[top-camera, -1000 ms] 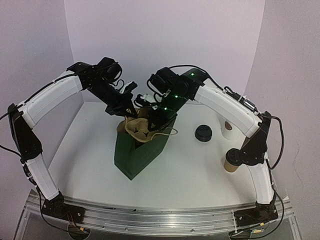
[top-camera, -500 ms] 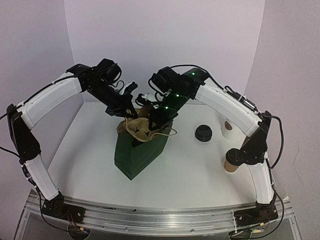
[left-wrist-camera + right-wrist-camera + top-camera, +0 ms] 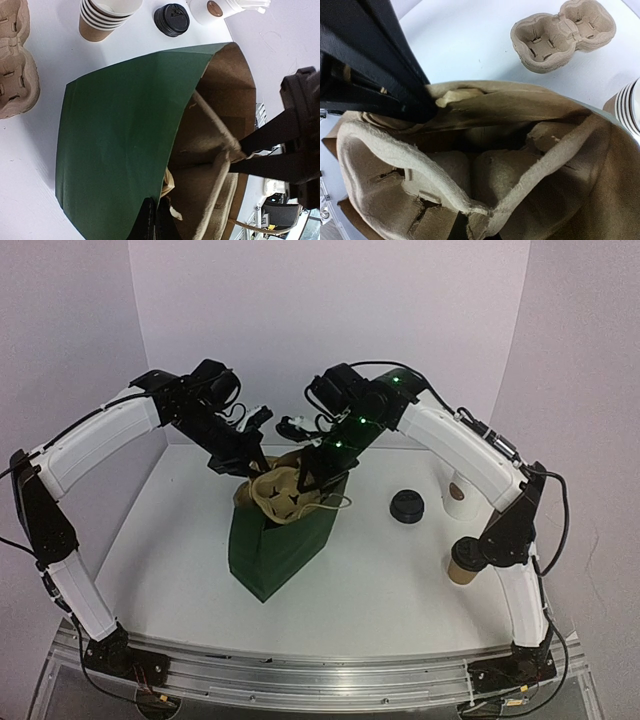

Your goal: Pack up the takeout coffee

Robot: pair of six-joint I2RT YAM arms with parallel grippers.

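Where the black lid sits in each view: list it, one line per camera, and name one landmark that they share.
Top external: black lid on the table, right of the green bag.
Left wrist: the lid is at the top edge, between the stack of brown cups and the white cup.
Right wrist: not in view.
Shared landmark: the pulp cup carrier in the bag's mouth shows in all three.

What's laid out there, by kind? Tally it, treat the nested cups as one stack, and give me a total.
Green paper bag: 1
Pulp cup carriers: 2, one in the bag, one outside it
Stack of brown cups: 1
White cup of sticks: 1
Black dome lid: 1
Brown cup with a black lid: 1
Total: 7
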